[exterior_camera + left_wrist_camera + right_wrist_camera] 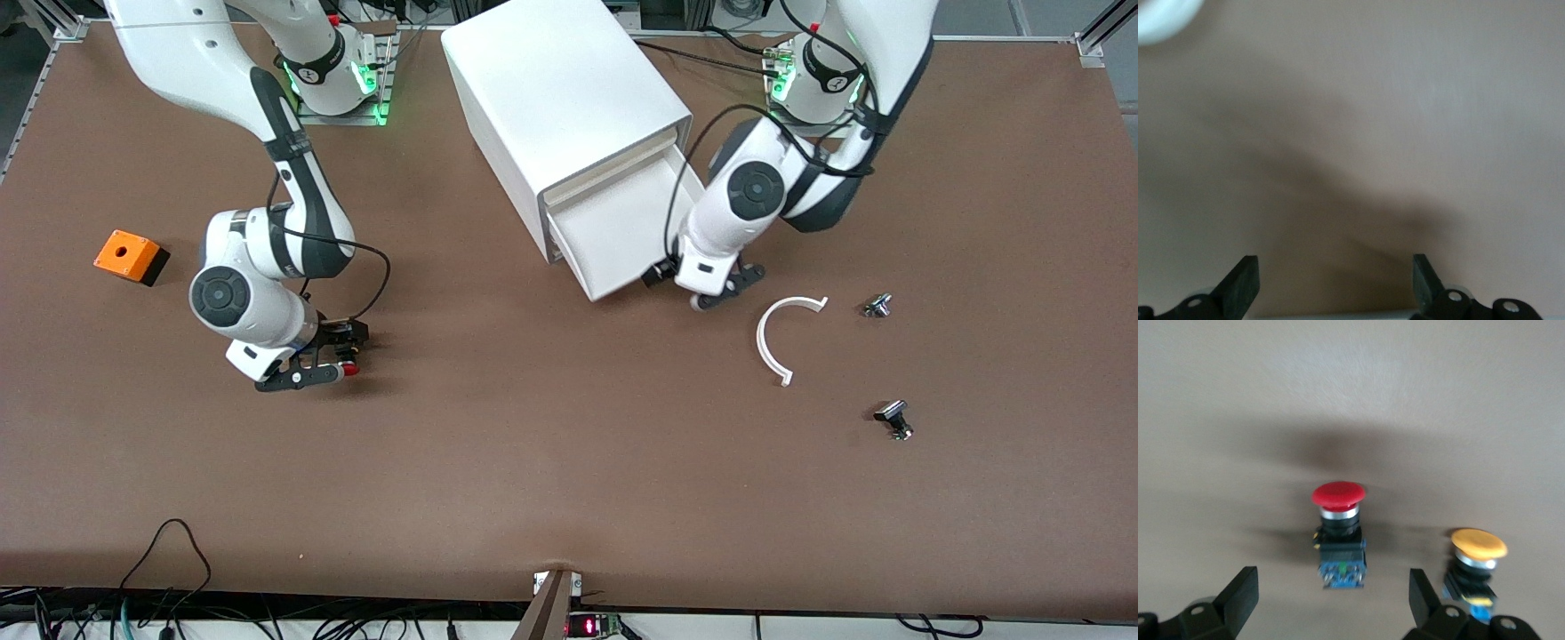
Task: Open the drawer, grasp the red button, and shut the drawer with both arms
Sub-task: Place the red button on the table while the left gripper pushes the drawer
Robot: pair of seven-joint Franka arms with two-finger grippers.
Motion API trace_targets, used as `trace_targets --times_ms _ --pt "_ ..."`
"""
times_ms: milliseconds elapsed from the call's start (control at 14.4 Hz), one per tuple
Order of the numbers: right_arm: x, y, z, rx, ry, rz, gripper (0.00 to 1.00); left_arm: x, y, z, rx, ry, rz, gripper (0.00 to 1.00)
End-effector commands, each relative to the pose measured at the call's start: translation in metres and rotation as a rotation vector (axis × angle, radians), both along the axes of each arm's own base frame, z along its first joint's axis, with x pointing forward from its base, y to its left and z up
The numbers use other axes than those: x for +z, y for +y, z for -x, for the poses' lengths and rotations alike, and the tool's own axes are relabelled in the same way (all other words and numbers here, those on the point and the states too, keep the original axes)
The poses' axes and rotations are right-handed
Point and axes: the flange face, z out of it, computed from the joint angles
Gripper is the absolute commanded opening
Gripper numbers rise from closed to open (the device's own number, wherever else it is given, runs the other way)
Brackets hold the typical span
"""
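Right pincer (1331,603) open above red button (1338,520); left pincer (1335,283) open by drawer (613,240): centre before closing.

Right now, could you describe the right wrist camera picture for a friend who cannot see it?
A small push button with a round red cap and dark body lies on its side on the brown table, just ahead of the right gripper, whose black fingers are open and apart from it. A same-shaped yellow-capped button lies beside it.
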Motion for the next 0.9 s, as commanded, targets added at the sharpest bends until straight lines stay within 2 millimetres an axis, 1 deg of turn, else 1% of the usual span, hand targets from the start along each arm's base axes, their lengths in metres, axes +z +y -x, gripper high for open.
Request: trace_targets --times_ms 0,69,208,277,346,485,554,623,692,762,831 --pt "0.053 0.0 -0.018 -0.011 0.03 -0.016 1.0 0.012 -0.023 0.045 -0.005 0.041 0.033 1.0" --pt "0.069 -0.006 -0.022 -0.02 0.039 -0.012 1.0 0.015 -0.03 0.054 -0.022 0.041 0.04 1.0" --pt "0.094 -0.021 -0.027 -0.038 0.079 -0.015 1.0 0.018 -0.047 0.075 -0.072 0.049 0.044 1.0" --pt "0.11 -0.021 -0.028 -0.044 0.083 -0.017 1.0 0.019 -0.054 0.083 -0.092 0.049 0.047 1.0" --pt "0.127 -0.019 -0.028 -0.042 0.081 -0.021 1.0 0.025 -0.054 0.083 -0.093 0.038 0.048 1.0" --pt "0.151 -0.018 -0.027 -0.038 0.079 -0.025 1.0 0.028 -0.055 0.086 -0.098 0.033 0.047 1.0" --pt "0.161 -0.019 -0.027 -0.036 0.084 -0.017 1.0 0.027 -0.061 0.094 -0.117 0.037 0.048 1.0" --pt "0.176 -0.019 -0.028 -0.037 0.082 -0.015 1.0 0.024 -0.064 0.101 -0.13 0.044 0.043 1.0" --pt "0.19 -0.023 -0.028 -0.053 0.076 -0.015 1.0 0.023 -0.065 0.104 -0.135 0.047 0.042 1.0" --pt "0.209 -0.029 -0.029 -0.061 0.045 -0.019 1.0 0.024 -0.064 0.103 -0.132 0.045 0.042 1.0" --pt "0.224 -0.047 -0.031 -0.087 0.028 -0.012 1.0 0.025 -0.061 0.1 -0.124 0.042 0.043 1.0"
